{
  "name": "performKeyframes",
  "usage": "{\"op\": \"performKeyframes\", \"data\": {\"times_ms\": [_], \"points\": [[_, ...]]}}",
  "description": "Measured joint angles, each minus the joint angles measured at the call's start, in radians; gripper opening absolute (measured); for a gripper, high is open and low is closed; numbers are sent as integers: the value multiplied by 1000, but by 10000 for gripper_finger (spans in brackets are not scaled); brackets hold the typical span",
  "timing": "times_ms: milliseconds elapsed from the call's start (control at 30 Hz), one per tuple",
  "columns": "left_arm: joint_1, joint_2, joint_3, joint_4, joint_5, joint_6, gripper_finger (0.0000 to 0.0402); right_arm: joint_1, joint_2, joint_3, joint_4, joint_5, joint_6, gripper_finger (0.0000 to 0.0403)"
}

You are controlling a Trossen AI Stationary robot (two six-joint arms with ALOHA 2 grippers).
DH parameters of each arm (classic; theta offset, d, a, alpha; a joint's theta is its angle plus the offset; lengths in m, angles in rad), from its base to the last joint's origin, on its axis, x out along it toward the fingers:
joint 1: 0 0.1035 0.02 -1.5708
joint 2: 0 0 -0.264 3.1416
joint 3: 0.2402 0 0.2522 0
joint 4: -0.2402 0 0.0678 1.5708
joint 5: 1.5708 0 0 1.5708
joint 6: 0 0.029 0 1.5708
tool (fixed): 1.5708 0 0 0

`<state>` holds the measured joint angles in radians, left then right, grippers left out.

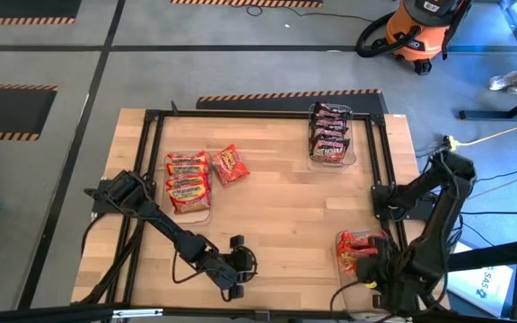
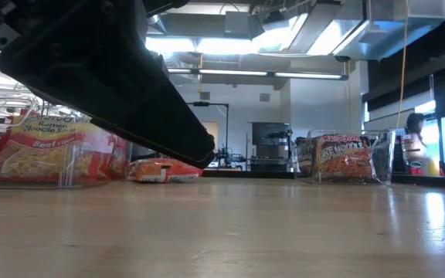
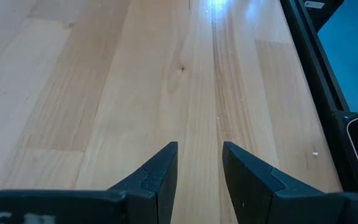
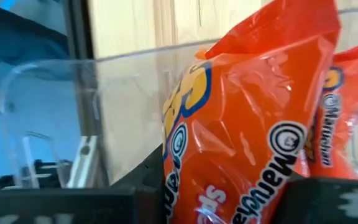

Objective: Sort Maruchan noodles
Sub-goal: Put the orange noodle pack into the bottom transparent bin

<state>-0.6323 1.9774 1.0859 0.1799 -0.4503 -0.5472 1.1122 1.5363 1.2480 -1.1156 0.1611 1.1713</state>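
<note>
Near the table's (image 1: 276, 197) front right corner, an orange packet (image 4: 247, 124) is clamped between the fingers of the right gripper (image 1: 371, 269) and held upright inside a clear bin (image 4: 123, 99); a second orange packet (image 4: 347, 118) is seen just beside it in the same bin. From above, this right bin (image 1: 359, 283) is partly covered by the arm, with orange packets (image 1: 355, 247) showing at its far end.

Along the front edge, left of centre, the left gripper (image 1: 240, 266) is held low over bare wood, with its fingers (image 3: 160, 174) set a little apart and nothing between them.

On the left side of the table, red-and-yellow packets (image 1: 187, 181) are laid in a row in a clear bin (image 1: 197, 215); in the low view the nearest is marked as beef (image 2: 41, 154). Just to the right of that bin, one loose red packet (image 1: 230, 164) is lying flat on the wood, tilted, apart from the bin.

At the far right, dark maroon packets (image 1: 328, 133) are stacked in a third clear bin (image 1: 352, 152), seen standing on edge in the low view (image 2: 344, 158).

Beyond the table, an orange shop vacuum (image 1: 416, 31) is parked on the grey floor, and a person (image 2: 416, 143) is visible at the right edge of the low view.
</note>
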Motion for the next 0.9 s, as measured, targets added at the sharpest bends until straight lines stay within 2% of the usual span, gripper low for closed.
{"op": "performKeyframes", "data": {"times_ms": [167, 367, 700, 800, 900], "points": [[0, 0, 0, 0, 0, 0, 121, 0, 66, 0, 26, -41, -12, 102], [2, 0, 0, 0, 0, 1, 121, 0, 147, 0, 52, -41, -77, 102], [2, 0, 0, 0, 0, 1, 121, -7, 234, 0, 71, -20, -78, 102], [2, 0, 0, 0, 0, 1, 121, -8, 236, 0, 67, -16, -80, 116], [2, 0, 0, 0, 0, 1, 121, -8, 235, 0, 59, -13, -80, 148]]}}
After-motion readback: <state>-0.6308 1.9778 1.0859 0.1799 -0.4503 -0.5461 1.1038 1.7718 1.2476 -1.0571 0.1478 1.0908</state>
